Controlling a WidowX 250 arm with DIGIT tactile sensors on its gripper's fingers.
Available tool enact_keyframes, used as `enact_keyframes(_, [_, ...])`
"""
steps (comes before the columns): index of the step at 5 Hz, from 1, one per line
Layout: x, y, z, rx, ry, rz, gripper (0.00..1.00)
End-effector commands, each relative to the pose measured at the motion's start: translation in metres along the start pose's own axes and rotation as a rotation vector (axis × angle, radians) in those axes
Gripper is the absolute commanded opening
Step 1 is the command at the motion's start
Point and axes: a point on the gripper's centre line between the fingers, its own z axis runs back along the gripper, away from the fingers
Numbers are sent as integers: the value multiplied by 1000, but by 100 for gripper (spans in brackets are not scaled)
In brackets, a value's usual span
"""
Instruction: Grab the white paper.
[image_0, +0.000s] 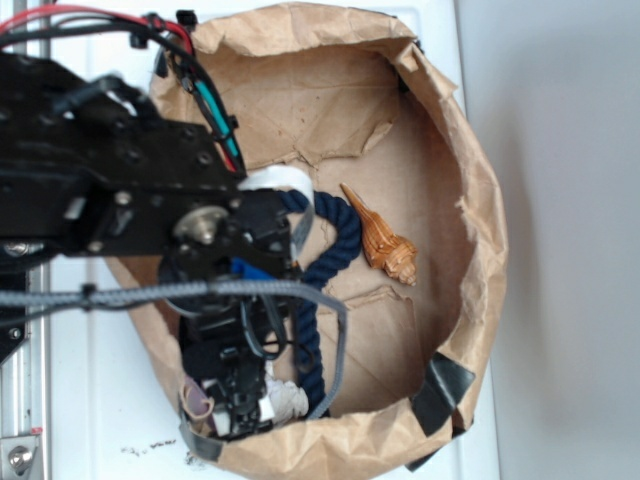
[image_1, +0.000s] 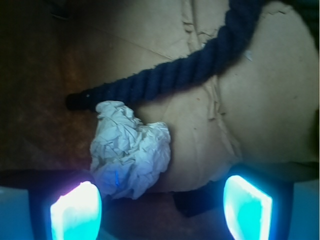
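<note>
Crumpled white paper (image_1: 129, 150) lies in the bag (image_0: 470, 200) beside the rope (image_1: 175, 75), ahead of the gripper's (image_1: 161, 206) wide-open, empty fingers (image_1: 76, 212).

The white paper (image_1: 129, 150), just ahead of the gripper (image_1: 161, 206) and nearer one finger, is thin, matt and heavily crumpled with greyish creases. Beyond it the dark blue rope (image_1: 180, 75) is thick twisted cord, fuzzy and dull. The brown paper bag (image_0: 480, 210) around both is coarse, wrinkled kraft paper with torn edges. The shell (image_0: 383, 240) further out looks hard, ridged and slightly glossy. The fingers (image_1: 247, 207) look smooth and glowing
</note>
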Motion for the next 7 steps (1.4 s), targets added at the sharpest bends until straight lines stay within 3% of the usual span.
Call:
enact_keyframes(1, [1,-23,-22,-1,-17,-47,100])
enact_keyframes(2, [-12,-25,-43,3,55,-67,100])
enact_keyframes(3, [-23,-24,-61,61,111,-128,100])
enact_keyframes(4, [-15,-22,-63,98,119,-143,100])
enact_keyframes(5, [-13,-21,-56,97,89,-120,0])
enact_keyframes(7, [1,-23,-17,39,-3,-45,0])
